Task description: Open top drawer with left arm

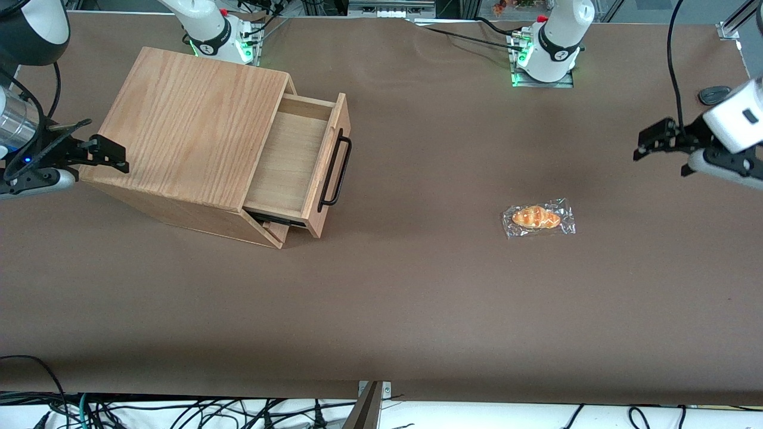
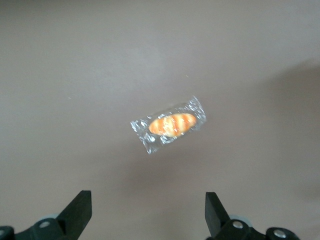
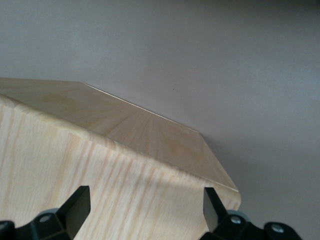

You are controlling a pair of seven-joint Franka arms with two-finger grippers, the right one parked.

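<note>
We see the drawer [image 1: 292, 164] already pulled out of the cabinet [image 1: 191, 128], its handle [image 1: 335, 171] sticking out over the table [image 1: 381, 298]. Our gripper [image 1: 664, 149] hangs high at the working arm's end, well apart from it, with its fingers [image 2: 80, 210] spread wide and holding nothing. A wrapped bun [image 1: 537, 217] lies between them, under the gripper. If we swing low toward the drawer, we could knock the bun or bump the handle.

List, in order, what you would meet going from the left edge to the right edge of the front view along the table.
Cabinet → top drawer, pulled open → drawer handle → wrapped bread roll → left arm's gripper, open, above the table.
</note>
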